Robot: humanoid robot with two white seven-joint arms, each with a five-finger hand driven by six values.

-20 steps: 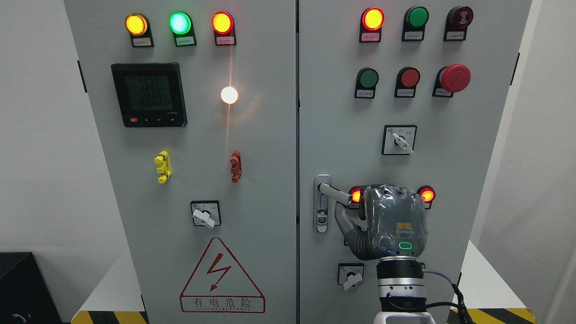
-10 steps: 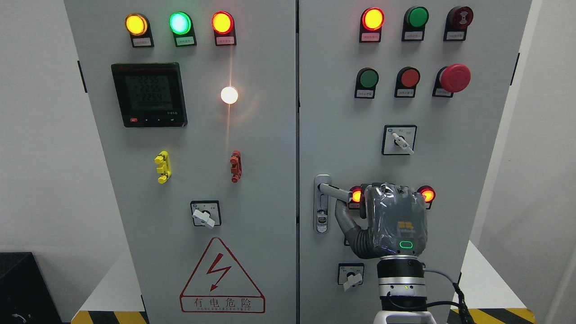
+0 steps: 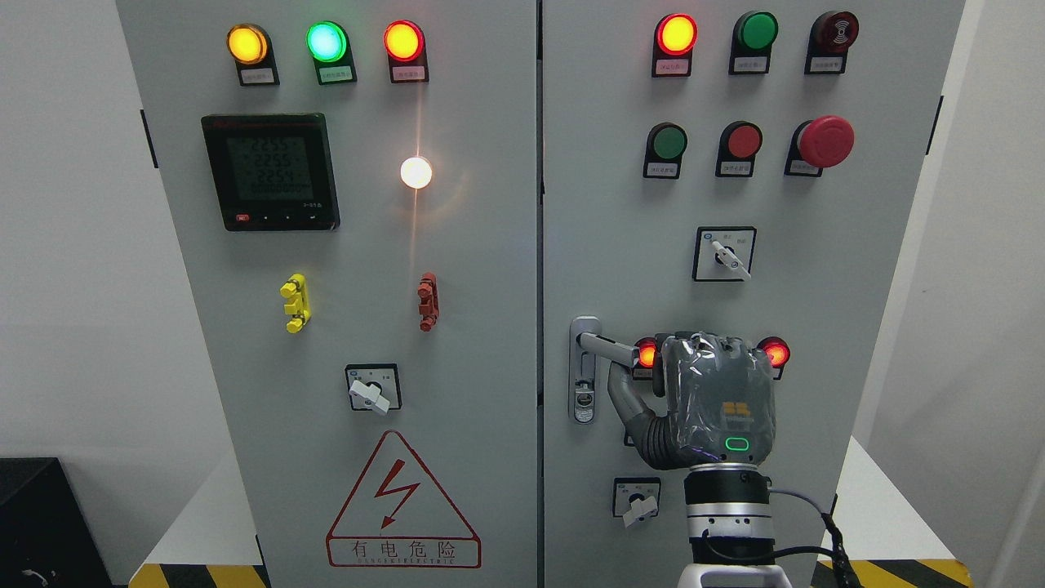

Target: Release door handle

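While our right hand (image 3: 709,400) is wrapping its thumb under the door handle (image 3: 608,349) and gripping the lever's outer end, we are looking at a release not yet made. We are wanting those fingers to uncurl first, then the hand to draw straight back, clear of the lit red lamps (image 3: 647,354) flanking it. That handle is sitting low on the right cabinet door (image 3: 620,204), beside the centre seam.
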